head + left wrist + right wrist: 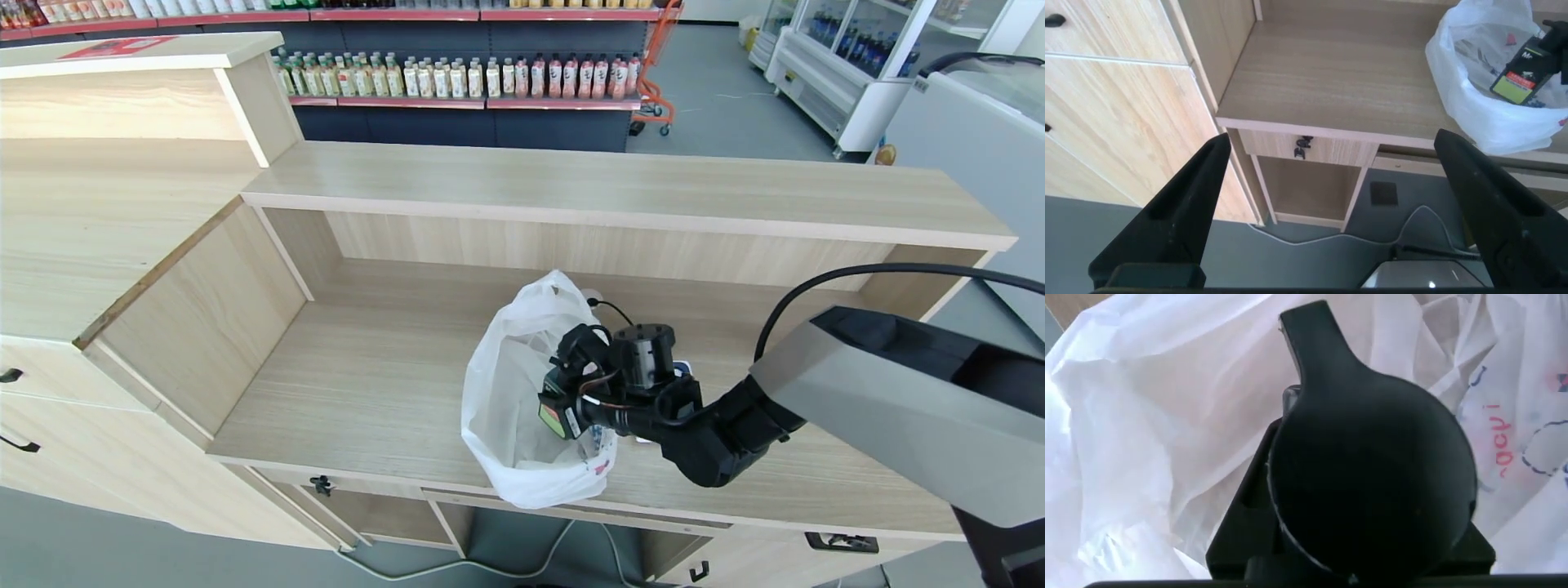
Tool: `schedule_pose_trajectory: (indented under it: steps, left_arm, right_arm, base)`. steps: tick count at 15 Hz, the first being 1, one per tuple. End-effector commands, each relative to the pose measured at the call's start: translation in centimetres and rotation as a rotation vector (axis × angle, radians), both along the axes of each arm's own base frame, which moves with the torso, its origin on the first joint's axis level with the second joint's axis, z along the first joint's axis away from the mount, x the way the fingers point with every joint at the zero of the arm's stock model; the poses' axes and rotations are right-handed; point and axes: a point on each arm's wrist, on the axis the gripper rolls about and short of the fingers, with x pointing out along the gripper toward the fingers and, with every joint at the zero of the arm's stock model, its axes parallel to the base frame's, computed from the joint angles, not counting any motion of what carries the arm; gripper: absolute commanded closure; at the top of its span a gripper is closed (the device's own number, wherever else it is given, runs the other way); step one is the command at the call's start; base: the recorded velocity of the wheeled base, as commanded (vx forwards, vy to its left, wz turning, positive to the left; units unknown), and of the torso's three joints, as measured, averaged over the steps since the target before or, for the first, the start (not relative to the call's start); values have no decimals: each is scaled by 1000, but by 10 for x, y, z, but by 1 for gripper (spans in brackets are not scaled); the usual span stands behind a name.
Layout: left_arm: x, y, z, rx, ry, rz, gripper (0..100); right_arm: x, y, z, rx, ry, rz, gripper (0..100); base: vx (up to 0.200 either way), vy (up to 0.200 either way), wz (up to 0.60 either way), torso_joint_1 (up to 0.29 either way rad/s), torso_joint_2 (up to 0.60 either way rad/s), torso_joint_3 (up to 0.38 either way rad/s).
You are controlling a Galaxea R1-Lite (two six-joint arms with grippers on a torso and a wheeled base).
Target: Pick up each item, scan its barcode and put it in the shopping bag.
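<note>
Counter of pale wood (114,212) closes round the right gripper (571,412) on three sides: a raised ledge (620,184) beyond it, a side wall (204,327) well off to its left, and a sunken worktop (351,384) under it that runs wide leftward. A white shopping bag (506,392) stands upright on that worktop directly beneath the gripper, mouth gaping upward, its belly reaching the front edge (367,469). The right gripper sits in the mouth; it is gripping an object. Close before its wrist camera, against the bag's film, is a black round-bodied object (1372,482), its long axis running from fat body to narrow neck. Out before the front edge the left gripper (1333,140) hangs spread wide, a small black drawer latch (1303,147) ahead of it and the bag well apart.
</note>
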Motion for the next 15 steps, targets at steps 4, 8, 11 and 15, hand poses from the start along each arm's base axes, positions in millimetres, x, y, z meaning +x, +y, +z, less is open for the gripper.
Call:
schedule_pose_trajectory:
  steps: [4,8,11,15]
  left_arm:
    - [0,0,0,0,0,0,0]
    - [0,0,0,0,0,0,0]
    - [0,0,0,0,0,0,0]
    - [0,0,0,2,-2,0,0]
  right_arm:
    - [-2,9,-22,-53,8,36,100]
    - [1,10,-24,-56,4,36,100]
    - [1,4,-30,-98,-6,43,0]
    - [3,3,5,9,-43,10,0]
  base:
    - [0,0,0,0,0,0]
    - [0,0,0,0,0,0]
    - [0,0,0,0,0,0]
    - [0,0,0,0,0,0]
